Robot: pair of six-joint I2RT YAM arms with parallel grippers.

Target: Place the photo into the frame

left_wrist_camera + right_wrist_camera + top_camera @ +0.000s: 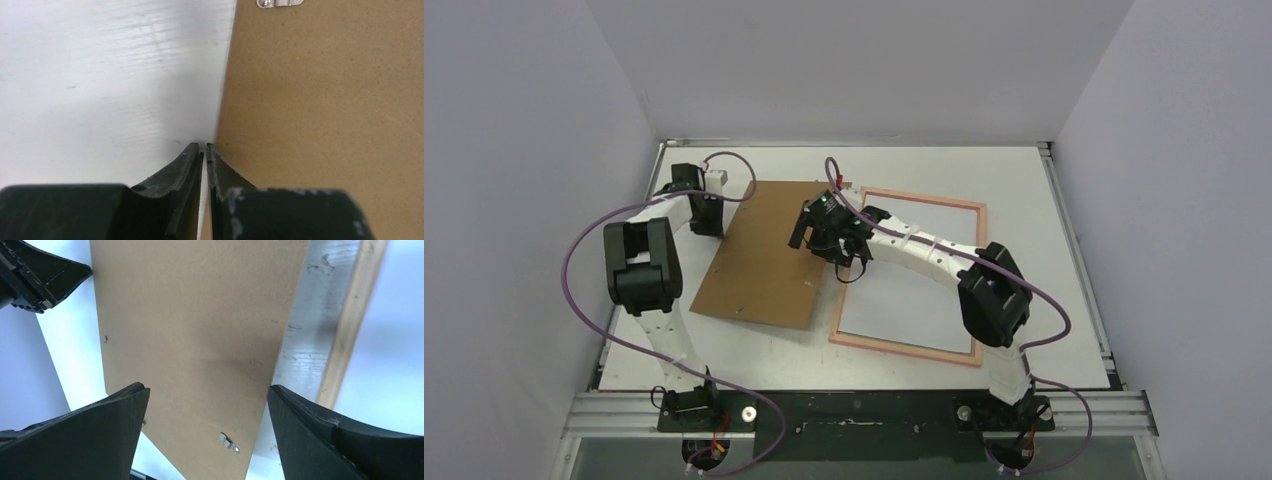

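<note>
Plainly, the left claw [203,146] is closed, tips at the edge of the brown backing panel [325,125]; the right claw [207,387] gapes wide, empty, above it. The photo [904,300] lies white-side-up inside the frame [904,351].

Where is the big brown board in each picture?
Top view: the brown board lies left of centre, beside the pink frame.
Left wrist: the brown board fills the right half.
Right wrist: the brown board runs down the middle.
Shared landmark: the white table along the board's edge, seen in all three.
</note>
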